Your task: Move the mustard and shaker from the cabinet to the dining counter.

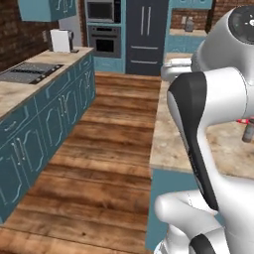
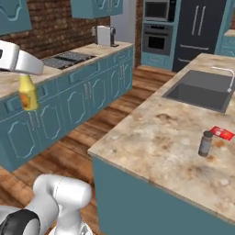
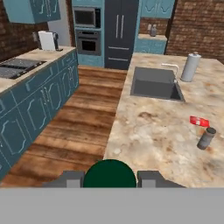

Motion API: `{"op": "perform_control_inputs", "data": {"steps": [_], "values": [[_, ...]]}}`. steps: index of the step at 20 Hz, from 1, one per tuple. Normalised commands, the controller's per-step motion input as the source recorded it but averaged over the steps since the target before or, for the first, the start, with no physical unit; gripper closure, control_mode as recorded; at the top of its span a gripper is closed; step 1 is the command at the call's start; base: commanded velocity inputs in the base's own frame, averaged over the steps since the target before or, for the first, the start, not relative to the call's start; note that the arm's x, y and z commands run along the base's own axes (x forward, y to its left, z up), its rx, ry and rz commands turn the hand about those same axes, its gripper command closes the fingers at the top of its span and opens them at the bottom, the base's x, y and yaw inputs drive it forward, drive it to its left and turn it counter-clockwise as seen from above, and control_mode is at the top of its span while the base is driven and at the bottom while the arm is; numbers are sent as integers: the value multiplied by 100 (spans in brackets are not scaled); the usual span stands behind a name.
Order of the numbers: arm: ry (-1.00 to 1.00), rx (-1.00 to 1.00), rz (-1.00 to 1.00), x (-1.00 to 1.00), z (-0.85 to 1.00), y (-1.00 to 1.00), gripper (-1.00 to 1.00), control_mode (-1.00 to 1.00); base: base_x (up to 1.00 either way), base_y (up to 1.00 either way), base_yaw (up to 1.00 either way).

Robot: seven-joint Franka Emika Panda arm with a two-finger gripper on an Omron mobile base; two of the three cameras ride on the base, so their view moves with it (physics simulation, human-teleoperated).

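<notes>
The mustard (image 2: 28,93), a yellow squeeze bottle, hangs upright in the air over the floor, left of the dining counter (image 2: 156,133). My gripper (image 2: 25,77) is shut on its top. In the hand view its green cap (image 3: 109,175) sits between my fingertips (image 3: 70,178), with the dining counter (image 3: 144,131) ahead and to the right. The light grey shaker is out of view. Teal wall cabinets (image 3: 30,9) hang with doors closed over the left counter; I cannot tell which is the task's cabinet.
On the island lie a dark grey shaker (image 3: 206,138) and a flat red packet (image 3: 199,121), with a steel cylinder (image 3: 189,67) beyond the inset sink (image 3: 155,83). The left counter (image 3: 26,70) holds a stove and a coffee machine. Wooden floor (image 1: 99,163) runs between the counters.
</notes>
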Motion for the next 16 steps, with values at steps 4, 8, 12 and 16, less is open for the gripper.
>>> {"op": "perform_control_inputs", "data": {"steps": [4,8,12,16], "values": [[0,0,0,0,0,0,100,100,0,-71,-8],[0,0,0,0,0,0,100,100,4,-98,0],[0,0,0,0,0,0,100,100,65,-44,-11],[0,0,0,0,0,0,100,100,100,0,-29]]}}
